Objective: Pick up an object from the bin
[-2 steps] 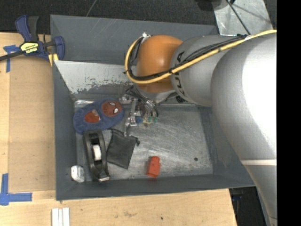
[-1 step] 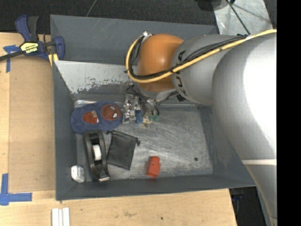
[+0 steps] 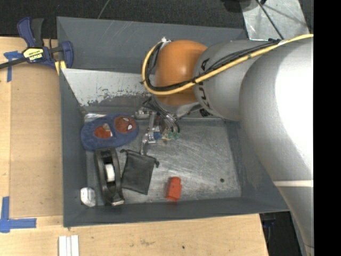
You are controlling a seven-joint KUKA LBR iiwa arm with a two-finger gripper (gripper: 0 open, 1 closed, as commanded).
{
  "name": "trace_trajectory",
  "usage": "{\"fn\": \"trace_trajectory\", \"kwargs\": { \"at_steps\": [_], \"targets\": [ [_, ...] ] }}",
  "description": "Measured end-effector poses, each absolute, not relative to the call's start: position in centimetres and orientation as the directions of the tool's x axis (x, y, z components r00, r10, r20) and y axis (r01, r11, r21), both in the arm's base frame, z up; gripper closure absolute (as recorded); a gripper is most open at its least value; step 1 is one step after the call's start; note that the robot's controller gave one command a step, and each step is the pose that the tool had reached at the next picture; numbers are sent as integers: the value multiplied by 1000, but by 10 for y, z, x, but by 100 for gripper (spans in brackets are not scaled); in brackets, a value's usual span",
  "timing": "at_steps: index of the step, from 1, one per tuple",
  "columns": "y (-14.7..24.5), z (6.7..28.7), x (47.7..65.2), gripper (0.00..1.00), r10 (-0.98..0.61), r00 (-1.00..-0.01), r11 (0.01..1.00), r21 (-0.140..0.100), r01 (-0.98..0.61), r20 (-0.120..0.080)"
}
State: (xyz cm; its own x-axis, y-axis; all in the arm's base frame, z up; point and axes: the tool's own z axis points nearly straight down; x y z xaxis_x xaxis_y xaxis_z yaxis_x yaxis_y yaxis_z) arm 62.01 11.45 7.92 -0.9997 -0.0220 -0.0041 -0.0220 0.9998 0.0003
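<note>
Grey metal bin (image 3: 73,159): holds five loose things, all in its 9-to-6 o'clock part.
Arm with orange cover (image 3: 178,63): entered from 3 o'clock.
Gripper (image 3: 156,134): set low near the bin's centre. Whether it is open or closed cannot be told, and nothing is seen held.
Blue flat piece with two red discs (image 3: 109,132): nearest thing, just beside the gripper at 9 o'clock, with its long axis running 9 to 3.
Black pouch (image 3: 137,174): at 7 o'clock, near.
Black tape holder (image 3: 108,177): at 8 o'clock.
Red block (image 3: 173,188): at 5 o'clock, apart.
Small white piece (image 3: 88,197): farthest.
</note>
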Motion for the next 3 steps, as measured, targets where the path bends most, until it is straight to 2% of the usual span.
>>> {"fn": "trace_trajectory", "kwargs": {
  "at_steps": [1,2,3],
  "targets": [
    [133,76,628,0,95,-996,995,-7,95,2],
    [135,78,632,100,92,-996,996,3,92,-20],
    [118,148,562,100,165,-986,986,1,165,-4]
  ]
}}
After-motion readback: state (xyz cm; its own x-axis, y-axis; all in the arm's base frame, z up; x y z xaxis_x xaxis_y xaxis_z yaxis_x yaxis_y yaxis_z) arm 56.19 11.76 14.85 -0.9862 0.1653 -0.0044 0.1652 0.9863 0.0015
